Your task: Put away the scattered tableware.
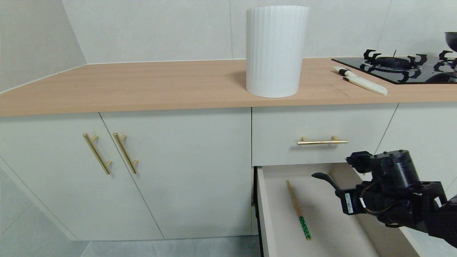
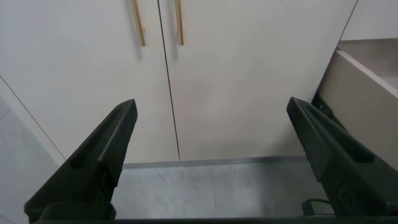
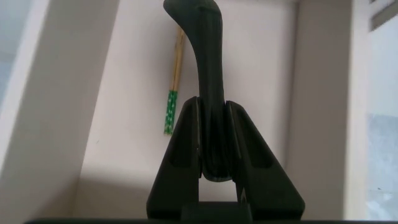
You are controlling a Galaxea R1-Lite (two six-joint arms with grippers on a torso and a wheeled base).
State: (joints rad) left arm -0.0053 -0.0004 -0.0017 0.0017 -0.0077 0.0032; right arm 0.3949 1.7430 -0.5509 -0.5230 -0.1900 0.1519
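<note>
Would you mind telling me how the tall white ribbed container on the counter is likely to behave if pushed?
The white ribbed container is clearly taller than it is wide, so a push near its top would probably tip it, while a low push might slide it. Its vertical ribs may make it less slippery.

Open drawer (image 1: 265, 214): chopsticks (image 1: 298, 210) lie along its 9 o'clock side, with bare floor from them to the 3 o'clock wall. Right gripper (image 1: 339, 192), clamping a dark spoon (image 1: 323, 177), hangs over the 2 o'clock part. Closed drawer front (image 1: 285, 135) blocks 12 o'clock. Countertop (image 1: 142, 85): white ribbed canister (image 1: 275, 50), knife (image 1: 360, 80) at its 3 o'clock, open wood at 9.
</note>
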